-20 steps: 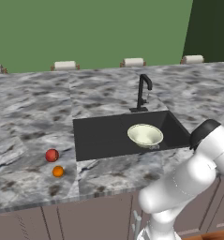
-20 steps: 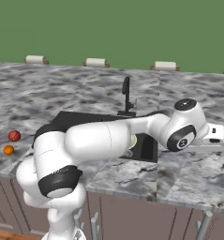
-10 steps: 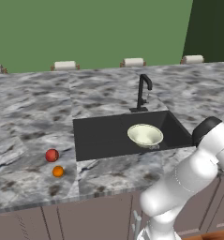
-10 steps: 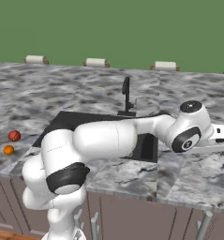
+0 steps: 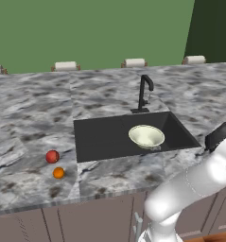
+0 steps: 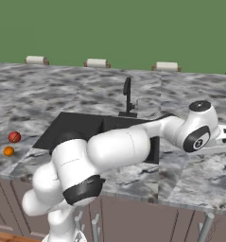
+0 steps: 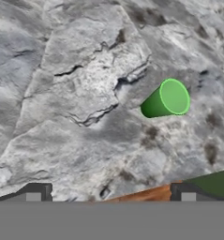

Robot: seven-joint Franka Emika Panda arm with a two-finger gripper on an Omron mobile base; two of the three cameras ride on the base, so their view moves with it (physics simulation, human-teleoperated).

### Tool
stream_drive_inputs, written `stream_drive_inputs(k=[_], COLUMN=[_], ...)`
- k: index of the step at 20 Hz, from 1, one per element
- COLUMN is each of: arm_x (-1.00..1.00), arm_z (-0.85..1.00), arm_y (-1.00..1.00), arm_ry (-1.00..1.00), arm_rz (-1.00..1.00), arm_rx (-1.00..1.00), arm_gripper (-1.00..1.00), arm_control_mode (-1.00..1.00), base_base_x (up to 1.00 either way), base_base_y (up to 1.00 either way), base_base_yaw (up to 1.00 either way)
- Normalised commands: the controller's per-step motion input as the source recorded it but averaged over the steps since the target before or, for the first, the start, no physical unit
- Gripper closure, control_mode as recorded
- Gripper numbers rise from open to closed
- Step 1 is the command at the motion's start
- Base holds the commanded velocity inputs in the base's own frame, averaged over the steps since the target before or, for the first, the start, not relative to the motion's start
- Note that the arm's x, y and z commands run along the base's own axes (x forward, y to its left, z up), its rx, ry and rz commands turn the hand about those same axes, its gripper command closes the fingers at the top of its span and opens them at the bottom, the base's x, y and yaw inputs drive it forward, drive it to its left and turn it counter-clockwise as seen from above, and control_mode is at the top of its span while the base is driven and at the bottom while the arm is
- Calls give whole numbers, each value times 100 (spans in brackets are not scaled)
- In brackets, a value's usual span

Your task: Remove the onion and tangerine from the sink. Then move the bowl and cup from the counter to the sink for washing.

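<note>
Green wall backs the veined marble counter (image 5: 34,108). Bowl (image 5: 146,136) sits in the sink (image 5: 100,137); onion (image 5: 52,156) and tangerine (image 5: 58,173) lie at its eight o'clock. Gripper (image 7: 110,193) spreads wide, cup (image 7: 166,99) standing at its one o'clock.

one bowl (image 5: 146,136), one cup (image 7: 166,99), two fruits (image 5: 52,156)

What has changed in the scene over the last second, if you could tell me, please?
The arm has swung further to the right, along the counter past the sink, carrying the open gripper toward the green cup. Nothing was taken hold of or let go. The bowl stays in the sink, and the onion and tangerine stay on the counter.
</note>
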Motion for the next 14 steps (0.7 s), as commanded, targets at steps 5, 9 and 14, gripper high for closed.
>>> stream_drive_inputs(k=[5,9,14], arm_x=[15,10,5], arm_z=[-6,-7,-12], arm_y=[-15,-18,-18], arm_ry=[3,6,8], arm_rz=[0,0,0], arm_rx=[0,0,2], arm_gripper=[-100,-100,-100], arm_control_mode=[-100,-100,-100], base_base_x=[0,0,0], base_base_y=[0,0,0], base_base_yaw=[0,0,0])
